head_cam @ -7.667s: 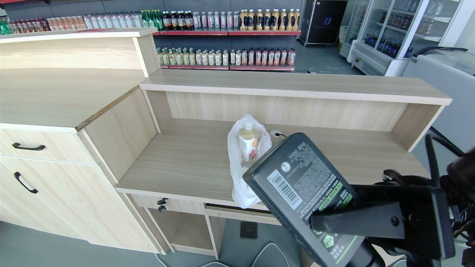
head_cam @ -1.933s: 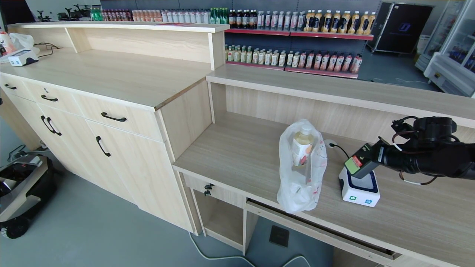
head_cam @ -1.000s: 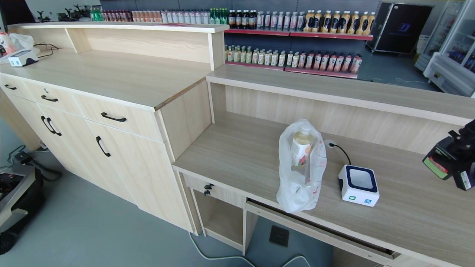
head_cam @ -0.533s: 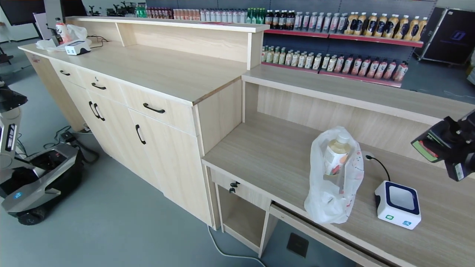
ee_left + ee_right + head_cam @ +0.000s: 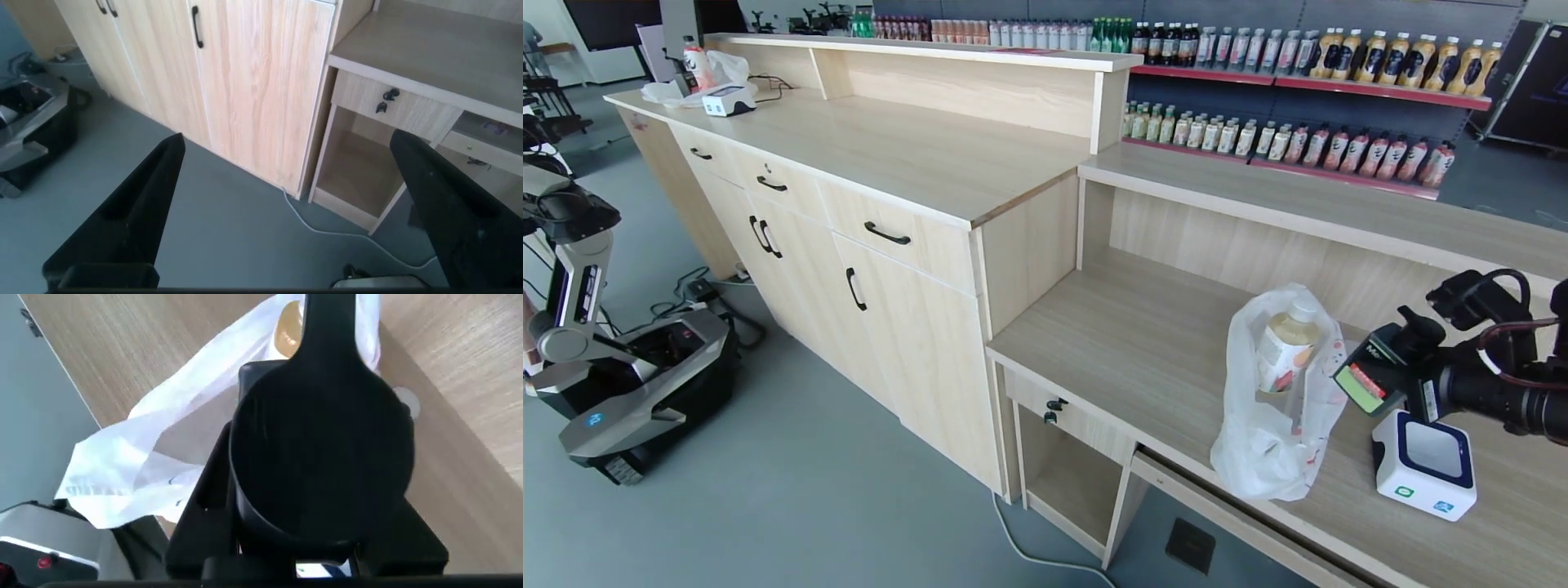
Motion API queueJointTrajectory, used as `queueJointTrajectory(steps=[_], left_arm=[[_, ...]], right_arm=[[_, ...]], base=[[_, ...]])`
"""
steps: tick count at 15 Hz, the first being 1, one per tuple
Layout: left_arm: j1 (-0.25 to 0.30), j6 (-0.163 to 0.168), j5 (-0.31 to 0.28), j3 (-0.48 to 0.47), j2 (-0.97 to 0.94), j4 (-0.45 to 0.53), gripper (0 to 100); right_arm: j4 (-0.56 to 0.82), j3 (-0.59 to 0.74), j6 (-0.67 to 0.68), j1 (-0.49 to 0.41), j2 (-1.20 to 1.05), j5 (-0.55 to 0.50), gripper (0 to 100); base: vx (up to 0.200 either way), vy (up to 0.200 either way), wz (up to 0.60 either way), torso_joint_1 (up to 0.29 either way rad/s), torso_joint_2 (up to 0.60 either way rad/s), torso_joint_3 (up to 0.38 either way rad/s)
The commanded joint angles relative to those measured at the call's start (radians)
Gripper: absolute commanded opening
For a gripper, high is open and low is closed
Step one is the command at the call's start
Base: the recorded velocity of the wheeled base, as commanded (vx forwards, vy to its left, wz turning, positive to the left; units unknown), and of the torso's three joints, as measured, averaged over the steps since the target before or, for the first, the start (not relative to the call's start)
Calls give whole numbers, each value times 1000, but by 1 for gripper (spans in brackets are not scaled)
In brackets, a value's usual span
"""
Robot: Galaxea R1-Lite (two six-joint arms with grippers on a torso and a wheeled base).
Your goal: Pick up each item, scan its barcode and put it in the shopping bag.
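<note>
Box (image 5: 1368, 377) held just beside the bag (image 5: 1278, 425) — to drop in, I reckon.
Right gripper (image 5: 1411, 384) clamped on it; left gripper (image 5: 286, 163) idle, fingers (image 5: 122, 220) apart.

No wording can be read with any certainty. The black box (image 5: 1368, 377), held in the right pincer (image 5: 1403, 369) over the right end of the surface (image 5: 1143, 351), shows a small white mark above a red and green label on its end face, too small to make out. The scanner (image 5: 1423, 464) near the front edge bears one green and one blue square sign, and the bottle (image 5: 1282, 349) in the shopping bag (image 5: 1270, 449) has an unreadable printed label.
</note>
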Motion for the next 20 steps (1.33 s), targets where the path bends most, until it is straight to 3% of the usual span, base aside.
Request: queueJointTrajectory(steps=[1, 7, 13, 20], left_arm=[[0, -1, 0, 0, 0, 0, 100], [0, -1, 0, 0, 0, 0, 100], [0, 1, 0, 0, 0, 0, 100], [0, 1, 0, 0, 0, 0, 100]], right_arm=[[-9, -70, 37, 70, 174, -1, 0], [-164, -64, 42, 165, 346, -2, 0], [-185, -125, 52, 150, 448, -7, 0], [-190, -102, 63, 115, 477, -5, 0]], base=[[0, 0, 0, 0, 0, 0], [0, 0, 0, 0, 0, 0], [0, 0, 0, 0, 0, 0], [0, 0, 0, 0, 0, 0]])
